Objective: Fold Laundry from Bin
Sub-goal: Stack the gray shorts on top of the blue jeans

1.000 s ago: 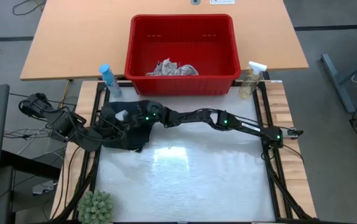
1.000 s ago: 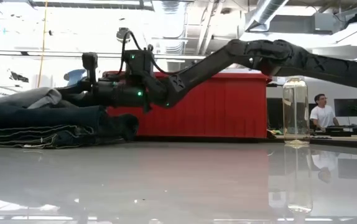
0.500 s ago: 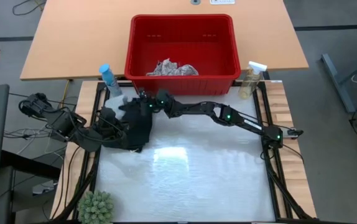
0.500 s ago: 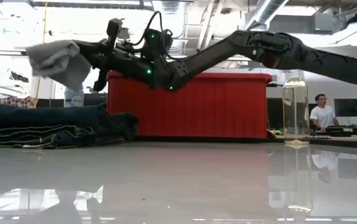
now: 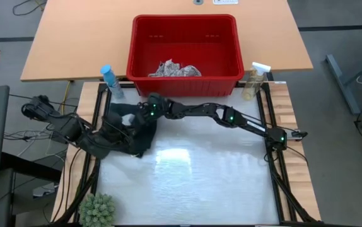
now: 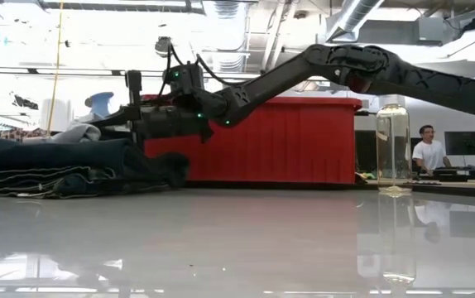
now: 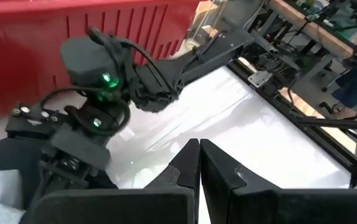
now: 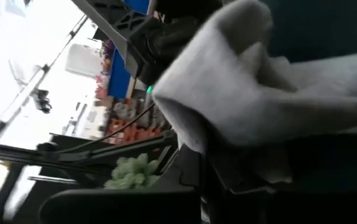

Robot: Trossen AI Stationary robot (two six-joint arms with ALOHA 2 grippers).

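Now the right gripper (image 5: 130,117) reaches far across to the left side of the table, fingers clamped on the small grey cloth (image 8: 253,99), which rests atop the folded dark trousers (image 6: 47,165). The left gripper (image 7: 198,163) hovers high above that pile, fingers pressed together with nothing between them. Behind, at the far edge, the red bin (image 5: 231,68) has the leaf-print cloth (image 5: 175,69) lying inside, with a blue spray bottle (image 5: 110,81) at its left corner and a clear one (image 5: 255,81) at its right.
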